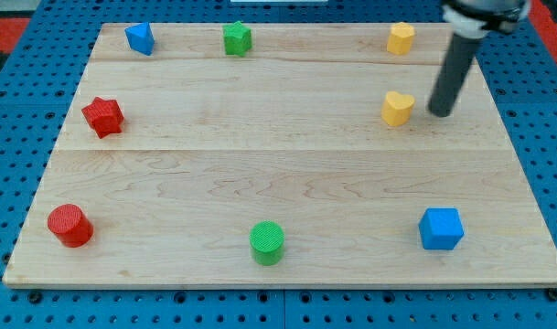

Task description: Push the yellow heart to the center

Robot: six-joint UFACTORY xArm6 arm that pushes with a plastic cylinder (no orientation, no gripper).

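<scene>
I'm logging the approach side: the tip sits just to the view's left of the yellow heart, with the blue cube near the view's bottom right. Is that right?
Not quite. In the camera view, my tip sits just to the view's right of the yellow heart, not its left. The blue cube is indeed near the view's bottom right.

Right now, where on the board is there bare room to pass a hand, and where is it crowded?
The widest bare patch is mid-board, bordered by the red star, yellow heart, green cylinder and blue cube. Crowded: the view's upper right, where my tip sits just right of the heart, below the other yellow block.
</scene>
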